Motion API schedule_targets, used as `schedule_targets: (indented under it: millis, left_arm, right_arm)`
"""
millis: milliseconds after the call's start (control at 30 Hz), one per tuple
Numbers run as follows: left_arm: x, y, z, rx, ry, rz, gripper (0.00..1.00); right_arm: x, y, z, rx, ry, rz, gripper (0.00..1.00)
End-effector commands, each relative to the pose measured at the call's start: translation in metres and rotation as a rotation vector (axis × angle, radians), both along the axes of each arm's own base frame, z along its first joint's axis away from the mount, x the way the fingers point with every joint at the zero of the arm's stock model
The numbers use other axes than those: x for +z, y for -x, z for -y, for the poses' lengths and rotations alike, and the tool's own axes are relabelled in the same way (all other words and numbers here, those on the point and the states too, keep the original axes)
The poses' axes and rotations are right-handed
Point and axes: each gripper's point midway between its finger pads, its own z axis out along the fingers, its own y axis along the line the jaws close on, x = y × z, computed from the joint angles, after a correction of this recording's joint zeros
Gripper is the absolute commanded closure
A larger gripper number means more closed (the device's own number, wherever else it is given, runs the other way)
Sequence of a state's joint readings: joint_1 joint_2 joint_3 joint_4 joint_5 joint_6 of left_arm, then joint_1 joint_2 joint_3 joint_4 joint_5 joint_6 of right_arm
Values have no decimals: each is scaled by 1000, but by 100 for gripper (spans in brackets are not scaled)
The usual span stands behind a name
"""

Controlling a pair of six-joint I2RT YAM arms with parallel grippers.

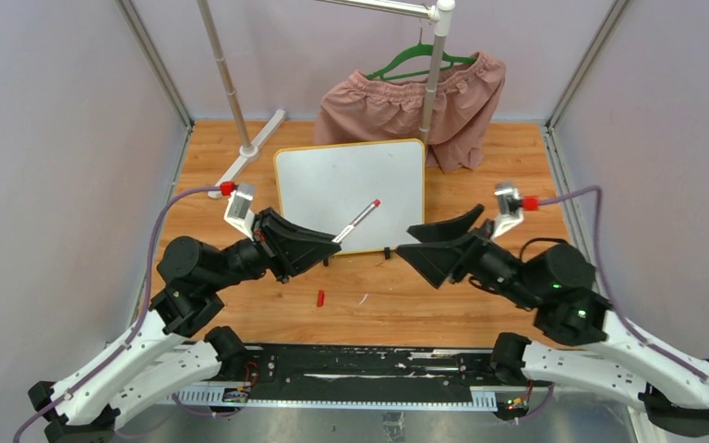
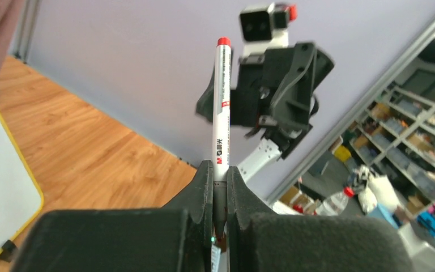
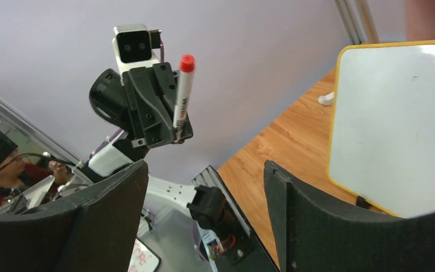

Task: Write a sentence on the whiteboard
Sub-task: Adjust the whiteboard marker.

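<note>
The left gripper (image 2: 220, 173) is pressed together on a white marker (image 2: 222, 102), pinching its lower barrel so that the red end sticks out past the fingers. Seen from above, that end sits over the near right part of the whiteboard (image 1: 323, 185), which stands propped up just beyond the gripper; whether it touches the board cannot be told. Opposite, the right gripper (image 3: 205, 165) stands spread wide with nothing between its fingers, just beside the board's near right corner. A small red cap (image 1: 320, 297) lies on the wooden table (image 1: 406, 295) between the arms. Behind the board, pink shorts (image 1: 397, 106) hang from a green hanger (image 1: 406, 63) on a metal rack (image 1: 231, 83), between pale purple walls (image 1: 55, 138).
</note>
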State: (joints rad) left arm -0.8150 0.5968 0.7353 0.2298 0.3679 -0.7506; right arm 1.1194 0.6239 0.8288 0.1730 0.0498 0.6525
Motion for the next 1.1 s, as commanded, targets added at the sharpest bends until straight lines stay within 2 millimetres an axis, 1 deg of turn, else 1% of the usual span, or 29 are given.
schedule_targets:
  millis: [0, 67, 133, 167, 233, 300, 367, 500, 700, 800, 900, 1000, 1067]
  left_arm:
    - [-11, 27, 10, -165, -123, 78, 100]
    - [-26, 35, 17, -243, -205, 80, 100]
    - [-43, 39, 23, -308, -281, 65, 100]
    - [-50, 41, 25, -337, -312, 53, 100]
    - [-59, 44, 29, -397, -363, 48, 100]
    - [-66, 43, 32, -428, -416, 67, 100]
    - [-71, 43, 33, -455, -456, 83, 100]
    - [-72, 44, 33, -475, -488, 112, 100]
    - [-67, 47, 35, -509, -477, 134, 100]
    - [-62, 49, 34, -514, -468, 143, 100]
    - [-60, 49, 35, -517, -460, 142, 100]
    - [-55, 49, 36, -516, -433, 133, 100]
    - [-50, 49, 37, -509, -418, 137, 100]
  right_arm:
    - [-33, 30, 49, 36, 310, 70, 23]
    - [-39, 48, 61, 106, 384, 63, 26]
    - [-45, 62, 66, 177, 432, 54, 28]
    - [-47, 66, 66, 200, 453, 43, 29]
    - [-53, 72, 61, 251, 497, 29, 31]
    - [-59, 72, 50, 288, 548, 16, 33]
    - [-62, 68, 43, 293, 589, 6, 34]
    - [-64, 61, 33, 294, 630, 5, 34]
    - [-69, 51, 23, 268, 647, -6, 33]
    - [-61, 46, 22, 233, 606, 12, 32]
    - [-52, 44, 15, 230, 541, 23, 32]
    - [-47, 44, 3, 251, 496, 23, 37]
    - [-46, 45, -7, 274, 470, 16, 43]
